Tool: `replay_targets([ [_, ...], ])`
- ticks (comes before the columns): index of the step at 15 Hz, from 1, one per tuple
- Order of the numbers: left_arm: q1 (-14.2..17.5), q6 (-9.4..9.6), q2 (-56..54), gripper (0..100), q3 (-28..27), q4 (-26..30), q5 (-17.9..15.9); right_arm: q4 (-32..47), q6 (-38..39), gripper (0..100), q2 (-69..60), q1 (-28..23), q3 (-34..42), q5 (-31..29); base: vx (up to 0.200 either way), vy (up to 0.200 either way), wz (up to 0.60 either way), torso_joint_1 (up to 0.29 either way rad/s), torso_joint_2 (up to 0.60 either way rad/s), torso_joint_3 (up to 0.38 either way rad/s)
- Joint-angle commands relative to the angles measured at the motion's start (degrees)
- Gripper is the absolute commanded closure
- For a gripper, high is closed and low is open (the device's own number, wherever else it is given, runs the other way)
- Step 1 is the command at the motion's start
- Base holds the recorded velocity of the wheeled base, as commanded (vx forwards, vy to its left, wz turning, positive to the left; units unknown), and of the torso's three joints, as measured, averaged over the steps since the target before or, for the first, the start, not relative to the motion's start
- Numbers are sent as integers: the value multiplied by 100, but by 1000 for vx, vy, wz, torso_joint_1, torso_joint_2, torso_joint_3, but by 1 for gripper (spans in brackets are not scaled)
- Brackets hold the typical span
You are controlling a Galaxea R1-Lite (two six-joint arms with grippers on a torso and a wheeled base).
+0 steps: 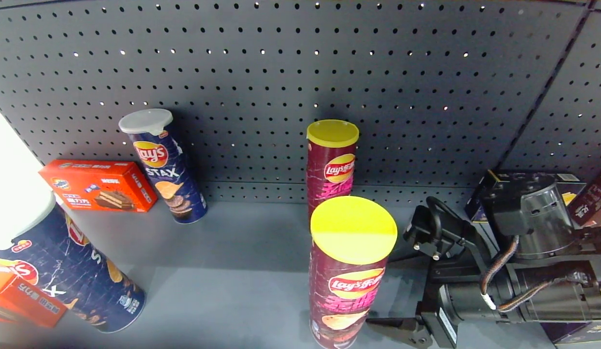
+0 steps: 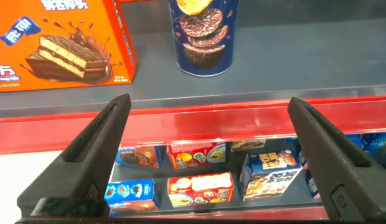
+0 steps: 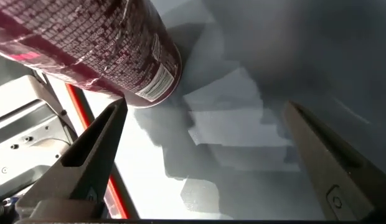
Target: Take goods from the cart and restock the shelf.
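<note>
Two purple chips cans with yellow lids stand upright on the grey shelf (image 1: pixel 242 242), one at the back (image 1: pixel 332 165) and one in front (image 1: pixel 351 271). My right gripper (image 1: pixel 407 286) is just right of the front can, open and holding nothing. In the right wrist view the can's base (image 3: pixel 152 78) rests on the shelf beyond one finger (image 3: pixel 93 155), outside the open right gripper (image 3: pixel 205 162). My left gripper (image 2: pixel 205 155) is open and empty in front of the shelf's red edge rail (image 2: pixel 199 121).
A blue chips can (image 1: pixel 162 165) and an orange wafer box (image 1: pixel 99 185) stand at the shelf's back left. A larger blue can (image 1: pixel 63 271) and an orange box (image 1: pixel 24 295) are at the lower left. Dark boxes (image 1: pixel 528 182) sit far right. A lower shelf holds small boxes (image 2: pixel 199 186).
</note>
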Motion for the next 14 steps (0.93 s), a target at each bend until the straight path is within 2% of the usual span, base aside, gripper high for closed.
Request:
replay_targets([
  [1,7,3,11,0,1,0,-2,-2,-4,0,-44,-78,7,4,0,0,0,0,0,0],
  [14,7,-6,11,0,1,0,-2,-2,-4,0,158,-16,-204,-14,0,0,0,0,0,0],
])
